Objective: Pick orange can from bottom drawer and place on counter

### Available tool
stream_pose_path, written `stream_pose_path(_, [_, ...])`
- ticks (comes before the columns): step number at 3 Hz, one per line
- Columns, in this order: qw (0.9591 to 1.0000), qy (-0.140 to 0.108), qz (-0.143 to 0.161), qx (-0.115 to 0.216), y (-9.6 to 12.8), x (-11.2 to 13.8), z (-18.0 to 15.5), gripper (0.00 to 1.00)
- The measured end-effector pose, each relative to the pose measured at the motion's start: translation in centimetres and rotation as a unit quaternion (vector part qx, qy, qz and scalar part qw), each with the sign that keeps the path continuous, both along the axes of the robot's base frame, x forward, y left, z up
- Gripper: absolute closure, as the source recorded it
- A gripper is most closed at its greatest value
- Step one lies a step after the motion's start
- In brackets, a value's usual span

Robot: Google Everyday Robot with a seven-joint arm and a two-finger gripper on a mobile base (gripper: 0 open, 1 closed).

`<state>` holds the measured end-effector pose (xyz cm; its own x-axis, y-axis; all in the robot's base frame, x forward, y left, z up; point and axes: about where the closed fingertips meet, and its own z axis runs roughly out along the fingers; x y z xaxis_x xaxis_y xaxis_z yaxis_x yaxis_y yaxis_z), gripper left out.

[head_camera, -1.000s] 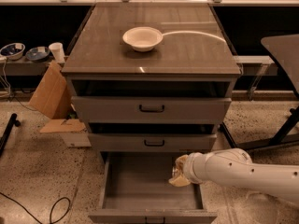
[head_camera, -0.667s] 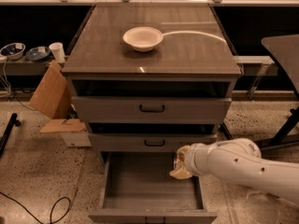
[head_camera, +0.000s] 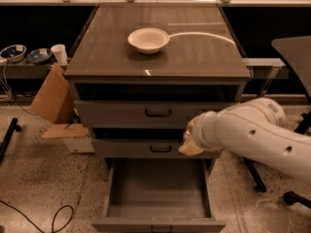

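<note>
The bottom drawer (head_camera: 111,194) is pulled open and its grey inside shows nothing in it. My white arm reaches in from the right, and my gripper (head_camera: 190,139) at its tip is in front of the middle drawer's right part. It is shut on the orange can (head_camera: 187,147), a small golden shiny thing held in the air above the open drawer. The arm's wrist hides most of the gripper. The counter (head_camera: 199,57) is the glossy grey-brown top of the cabinet, well above the can.
A white bowl (head_camera: 148,39) stands on the counter's middle, with a pale curved streak to its right. The two upper drawers (head_camera: 146,113) are slightly open. Cardboard (head_camera: 51,101) leans at the cabinet's left. A dark table (head_camera: 296,52) and its legs stand at the right.
My arm has risen with the can, from just above the open bottom drawer up to the level of the middle drawer.
</note>
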<state>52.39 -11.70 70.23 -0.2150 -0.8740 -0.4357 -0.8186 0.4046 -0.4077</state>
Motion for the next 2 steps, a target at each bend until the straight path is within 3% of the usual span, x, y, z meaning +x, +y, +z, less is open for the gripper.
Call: stream_pose_path(2, [0.9981,-0.033,-0.033,-0.04,0.7,4.4,11.2,1.0])
